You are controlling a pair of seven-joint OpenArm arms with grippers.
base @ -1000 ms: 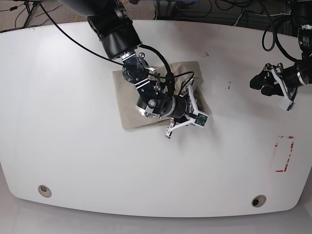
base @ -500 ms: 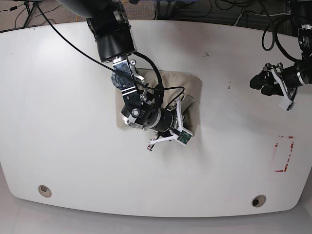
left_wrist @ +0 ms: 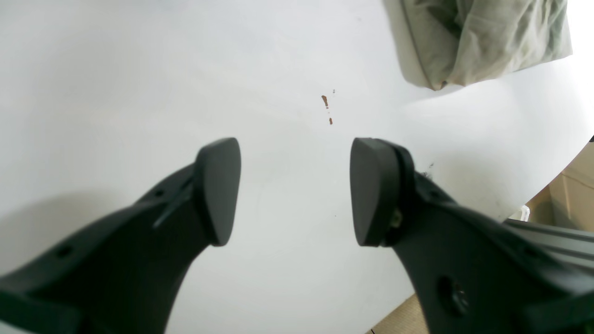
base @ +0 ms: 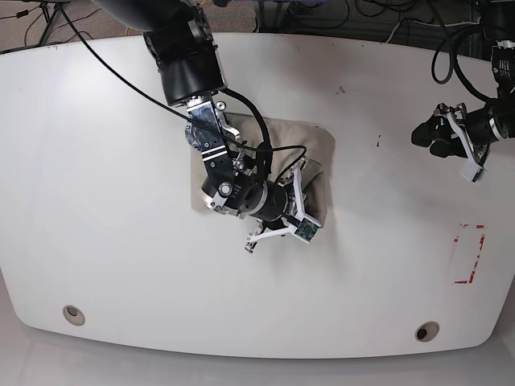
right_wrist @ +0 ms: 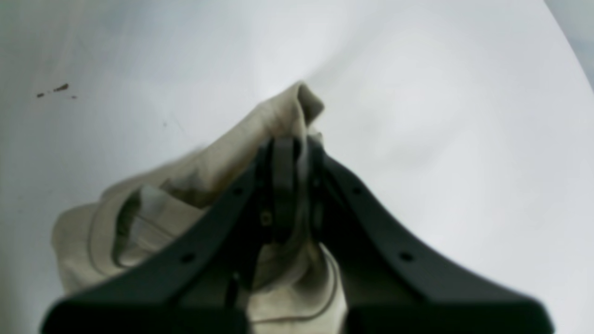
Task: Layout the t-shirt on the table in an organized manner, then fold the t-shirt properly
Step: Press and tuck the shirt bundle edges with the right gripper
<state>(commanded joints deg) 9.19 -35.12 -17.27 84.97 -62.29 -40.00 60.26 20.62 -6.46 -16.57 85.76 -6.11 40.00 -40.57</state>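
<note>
White table (base: pixel 105 161), t-shirt (right_wrist: pixel 278 116) between right fingers (right_wrist: pixel 283 162).

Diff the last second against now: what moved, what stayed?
The right gripper, shut on the light beige cotton t-shirt, swung from the shirt's right side toward its left and slightly toward the near table edge, dragging cloth along and narrowing the bundle. The left gripper stayed open, parked over the glossy white table, empty.

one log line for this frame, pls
stage: folding | right pincer: shut on t-shirt | left pincer: open, above bare table, apart from shirt | t-shirt: bunched, not flat
</note>
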